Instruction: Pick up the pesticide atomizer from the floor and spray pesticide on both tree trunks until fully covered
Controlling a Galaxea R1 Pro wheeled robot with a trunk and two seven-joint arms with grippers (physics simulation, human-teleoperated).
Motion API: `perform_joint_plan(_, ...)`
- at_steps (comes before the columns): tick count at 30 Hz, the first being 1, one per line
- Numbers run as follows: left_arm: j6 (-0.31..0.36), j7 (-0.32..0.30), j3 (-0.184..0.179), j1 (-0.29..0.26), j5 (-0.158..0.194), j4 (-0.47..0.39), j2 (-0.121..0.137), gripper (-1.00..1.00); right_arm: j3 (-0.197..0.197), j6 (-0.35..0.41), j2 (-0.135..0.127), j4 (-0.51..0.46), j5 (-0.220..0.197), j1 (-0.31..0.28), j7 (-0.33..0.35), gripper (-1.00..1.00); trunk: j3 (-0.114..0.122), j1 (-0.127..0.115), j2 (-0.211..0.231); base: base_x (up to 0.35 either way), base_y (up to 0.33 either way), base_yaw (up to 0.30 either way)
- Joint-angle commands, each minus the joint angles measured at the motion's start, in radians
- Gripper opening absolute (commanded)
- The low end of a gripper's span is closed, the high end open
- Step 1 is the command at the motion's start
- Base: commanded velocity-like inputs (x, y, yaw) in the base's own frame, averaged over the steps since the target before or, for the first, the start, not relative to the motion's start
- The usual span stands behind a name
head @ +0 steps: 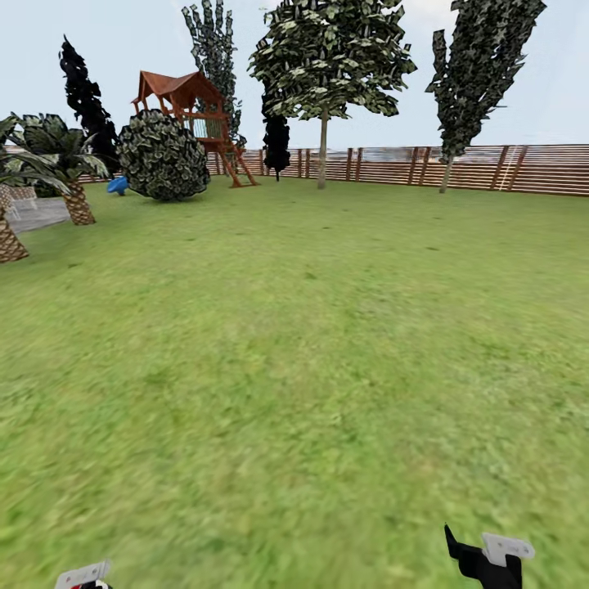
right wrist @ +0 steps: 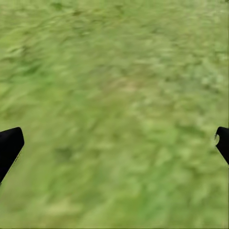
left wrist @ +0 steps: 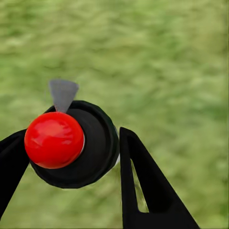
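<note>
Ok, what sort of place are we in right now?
Most likely a fenced back garden: an open lawn, a brown slatted wooden fence along the far edge, a wooden play tower beside a round bush, and trees near the fence.

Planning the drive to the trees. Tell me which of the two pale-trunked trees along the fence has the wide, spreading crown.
The left one, right of the playhouse. Its crown spreads broad and rounded; the other tree, further right along the fence, is narrow and columnar.

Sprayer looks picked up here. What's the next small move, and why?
Probably roll the base forward toward the trees: the left claw seems closed around the pesticide atomizer, and both trunks stand far off by the fence.
</note>
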Motion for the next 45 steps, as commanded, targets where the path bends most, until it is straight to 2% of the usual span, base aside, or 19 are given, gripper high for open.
perform_joint_plan(1,0.0,0.0,0.0,0.0,0.0,0.0,0.0,-1.0,0.0,0.0,0.0,0.0,0.0,0.0,0.0,1.0,0.0,0.0,0.0,0.338,0.0,0.0)
perform_joint_plan(6,0.0,0.0,0.0,0.001,0.0,-0.001,0.0,-1.0,0.0,0.0,0.0,0.0,0.001,0.0,0.0,1.0,0.0,0.0,0.0,0.338,0.0,-0.043)
perform_joint_plan(17,0.0,0.0,0.0,0.001,0.0,-0.002,0.0,-1.0,0.0,0.0,0.0,0.0,0.001,0.0,0.0,1.0,0.0,0.0,0.0,0.338,0.0,-0.273)
perform_joint_plan(22,0.0,0.0,0.0,0.001,0.0,-0.002,0.0,-1.0,0.001,0.0,0.001,0.002,0.003,0.0,0.001,1.0,0.0,0.0,0.0,0.338,0.0,-0.09)
perform_joint_plan(24,0.0,0.0,0.0,0.001,0.0,-0.001,0.0,-1.0,0.001,0.0,0.002,0.023,0.004,0.0,0.002,1.0,0.0,0.0,0.0,0.338,0.0,-0.009)
perform_joint_plan(26,0.0,0.0,0.0,0.001,0.0,0.0,0.0,-1.0,0.001,-0.008,0.001,0.102,0.005,0.0,0.001,1.0,0.0,0.0,0.0,0.338,0.0,-0.004)
perform_joint_plan(28,0.0,0.0,0.0,0.001,0.0,0.0,0.0,-1.0,0.002,-0.084,0.0,0.165,0.006,0.0,0.0,1.0,0.0,0.0,0.0,0.338,0.0,-0.001)
perform_joint_plan(30,0.0,0.0,0.0,0.001,0.0,0.0,0.0,-1.0,0.0,-0.234,-0.002,0.191,0.006,0.009,0.0,1.0,0.0,0.0,0.0,0.338,0.0,0.0)
perform_joint_plan(32,0.0,0.0,0.0,0.001,0.0,0.0,0.0,-1.0,0.001,-0.301,-0.001,0.212,0.006,0.029,0.001,1.0,0.0,0.0,0.0,0.338,0.0,0.0)
perform_joint_plan(33,0.0,0.0,0.0,0.001,0.0,0.0,0.0,-1.0,0.001,-0.31,-0.001,0.24,0.006,0.032,0.001,1.0,0.0,0.0,0.0,0.338,0.0,0.0)
perform_joint_plan(34,0.0,0.0,0.0,0.001,0.0,0.0,0.0,-1.0,0.0,-0.317,-0.003,0.356,0.006,0.037,0.0,1.0,0.0,0.0,0.0,0.338,0.0,0.0)
perform_joint_plan(38,0.0,0.0,0.0,0.001,0.0,0.0,0.0,-1.0,0.001,-0.316,-0.002,0.395,0.006,0.042,0.0,1.0,0.0,0.0,0.0,0.338,0.0,0.0)
perform_joint_plan(45,0.0,0.0,0.0,0.001,0.0,0.0,0.0,-1.0,0.002,-0.316,-0.001,0.399,0.006,0.043,0.001,1.0,0.0,0.0,0.0,0.338,0.0,0.0)
